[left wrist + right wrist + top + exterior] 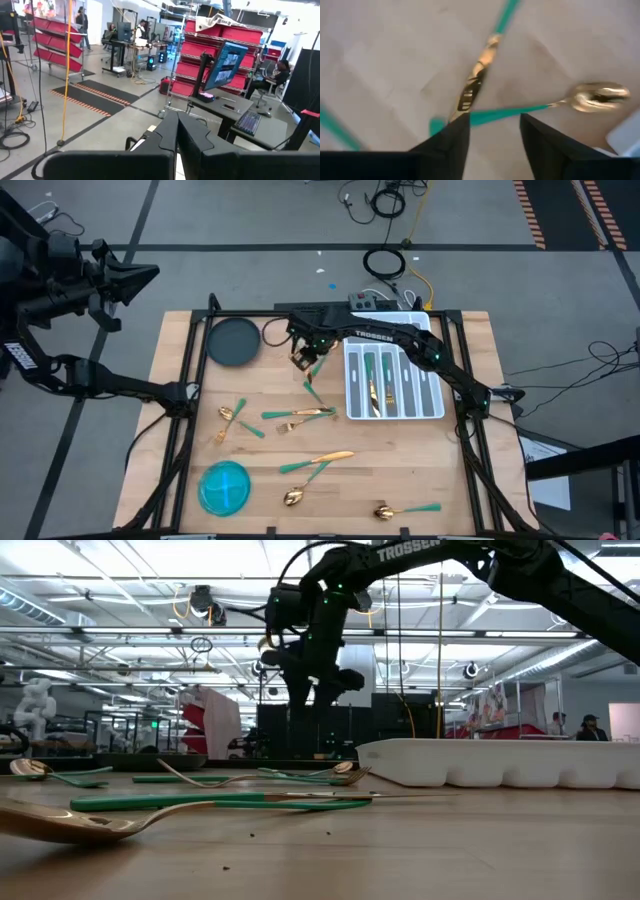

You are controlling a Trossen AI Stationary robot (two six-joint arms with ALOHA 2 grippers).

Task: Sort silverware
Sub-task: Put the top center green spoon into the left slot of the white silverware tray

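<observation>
Gold-headed, teal-handled silverware lies scattered on the wooden table: a crossed group (300,415), a pair (232,420), another pair (318,463) and a spoon (405,510). More pieces lie in the white tray (348,385). My right gripper (303,358) hangs open above the table left of the tray (313,700). In its wrist view the fingers (495,120) stand over a knife (477,70) and a spoon (597,97) whose handle crosses under them. My left gripper (145,273) is shut (177,132), parked off the table's far left corner. My right gripper: the knife's gold blade end (462,102) runs behind one fingertip (457,130), which hides where it ends. I cannot tell whether the finger touches it. The other finger stands apart from the knife.
A dark round dish (232,340) sits at the far left of the table and a round blue bowl (204,480) at the near left. The tray (500,762) sits at the far right. Bare wood shows between the pieces. Cables and a power strip lie beyond the far edge.
</observation>
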